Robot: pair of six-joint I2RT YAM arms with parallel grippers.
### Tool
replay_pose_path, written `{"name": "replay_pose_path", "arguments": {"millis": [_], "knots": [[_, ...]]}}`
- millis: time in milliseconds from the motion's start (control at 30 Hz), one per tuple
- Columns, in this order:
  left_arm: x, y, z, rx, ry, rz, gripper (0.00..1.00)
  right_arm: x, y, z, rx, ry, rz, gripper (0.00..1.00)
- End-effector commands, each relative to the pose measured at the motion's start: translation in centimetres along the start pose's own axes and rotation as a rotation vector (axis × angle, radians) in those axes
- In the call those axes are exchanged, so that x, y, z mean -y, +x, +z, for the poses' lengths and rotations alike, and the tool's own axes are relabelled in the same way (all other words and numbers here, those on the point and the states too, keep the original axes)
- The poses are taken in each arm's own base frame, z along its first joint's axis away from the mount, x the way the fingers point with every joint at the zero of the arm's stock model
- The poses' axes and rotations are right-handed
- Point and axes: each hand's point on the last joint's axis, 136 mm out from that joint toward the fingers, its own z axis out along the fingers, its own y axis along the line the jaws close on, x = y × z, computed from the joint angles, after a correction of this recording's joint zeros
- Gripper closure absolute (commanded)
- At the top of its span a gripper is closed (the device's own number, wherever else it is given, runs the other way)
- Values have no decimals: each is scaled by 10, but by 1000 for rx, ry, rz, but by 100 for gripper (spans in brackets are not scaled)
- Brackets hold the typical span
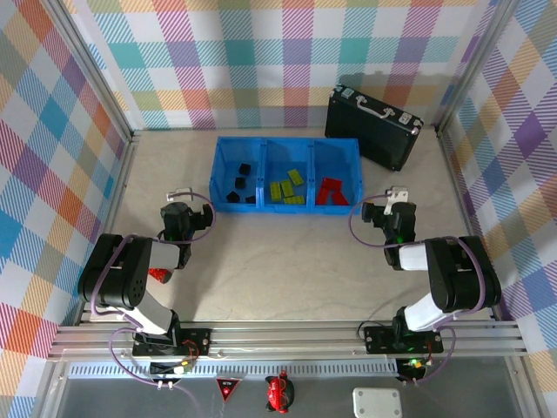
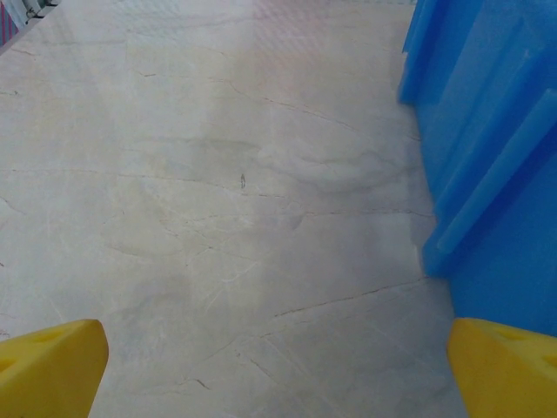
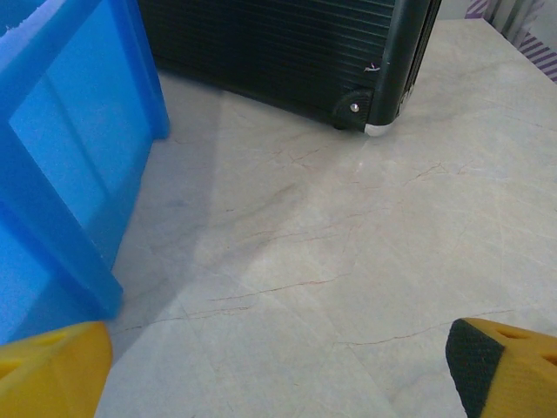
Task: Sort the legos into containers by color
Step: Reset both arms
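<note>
Behind the blue tray [image 1: 286,140] a black hard case [image 1: 374,126] is stood; open tabletop [image 1: 287,261] is found in front; left gripper [image 1: 185,202] and right gripper [image 1: 394,202] are held released.

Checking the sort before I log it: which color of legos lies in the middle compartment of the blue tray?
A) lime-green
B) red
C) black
A: the lime-green legos lie in the middle compartment of the blue tray, with the black ones to their left and the red ones to their right.
</note>
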Motion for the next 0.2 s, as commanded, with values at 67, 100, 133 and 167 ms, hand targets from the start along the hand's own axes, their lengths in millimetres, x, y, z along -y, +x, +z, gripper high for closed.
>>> {"name": "replay_pose_path", "arguments": {"millis": [67,100,133,167], "knots": [[4,-9,0,39,30,2,0,-4,-14,6,21,-62,30,1],[4,-9,-1,39,31,3,0,-3,-14,6,23,-59,31,1],[4,-9,0,40,30,2,0,-3,-14,5,24,-62,30,1],[4,-9,-1,39,29,2,0,-3,-14,4,30,-58,29,1]]}}
